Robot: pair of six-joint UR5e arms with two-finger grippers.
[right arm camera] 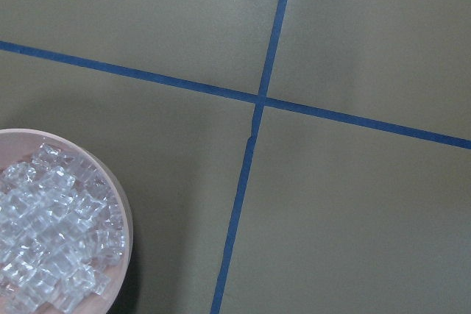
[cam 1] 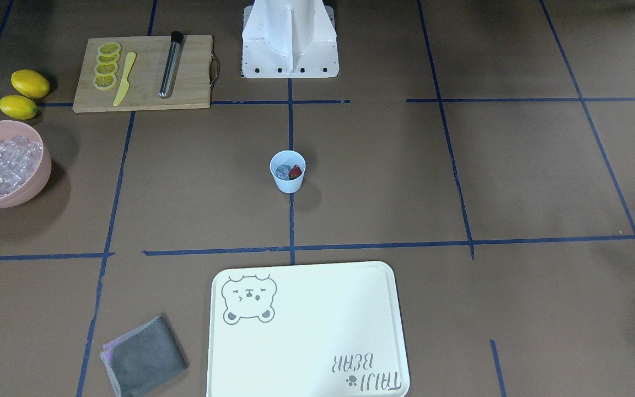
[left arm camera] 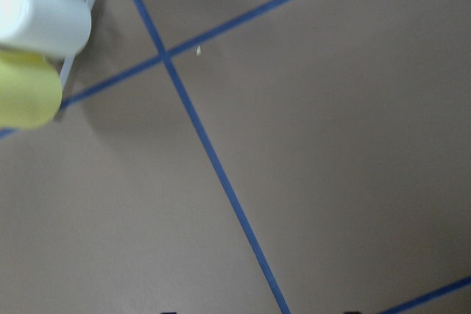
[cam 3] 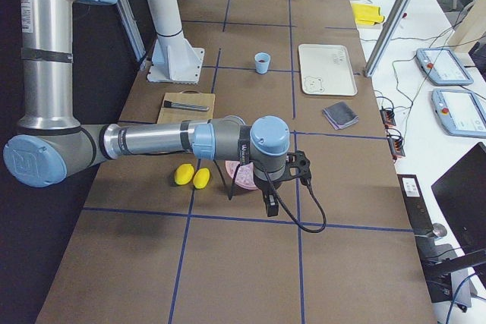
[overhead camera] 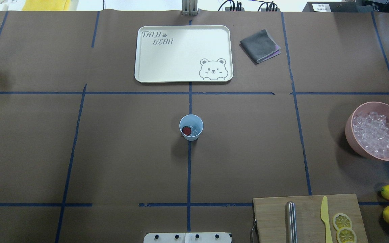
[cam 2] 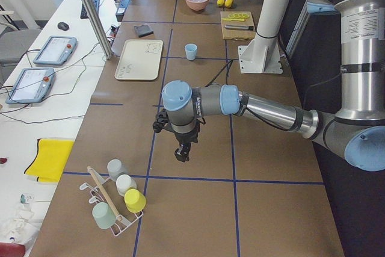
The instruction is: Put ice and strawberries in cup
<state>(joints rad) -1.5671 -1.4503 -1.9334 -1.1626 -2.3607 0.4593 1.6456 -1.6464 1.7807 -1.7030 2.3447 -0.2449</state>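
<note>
The pale-blue cup [cam 1: 288, 172] stands upright at the table's middle, also seen from overhead [overhead camera: 191, 127]. Inside it lie a dark-red strawberry [cam 1: 295, 172] and clear ice [cam 1: 282, 172]. More ice [overhead camera: 375, 135] fills the pink bowl [overhead camera: 349, 135] at the robot's right. My left gripper [cam 2: 182, 153] hangs over bare table far to the left of the cup. My right gripper [cam 3: 271, 206] hangs beside the bowl, far from the cup. Both show only in the side views; the left one is open, but I cannot tell whether the right one is open or shut.
A cutting board [cam 1: 141, 71] holds lemon slices, a yellow knife and a metal tool. Two lemons [cam 1: 30, 82] lie beside it. A bear tray [cam 1: 306, 331] and a grey cloth [cam 1: 144, 355] lie on the far side. A cup rack [cam 2: 114, 203] stands near my left gripper.
</note>
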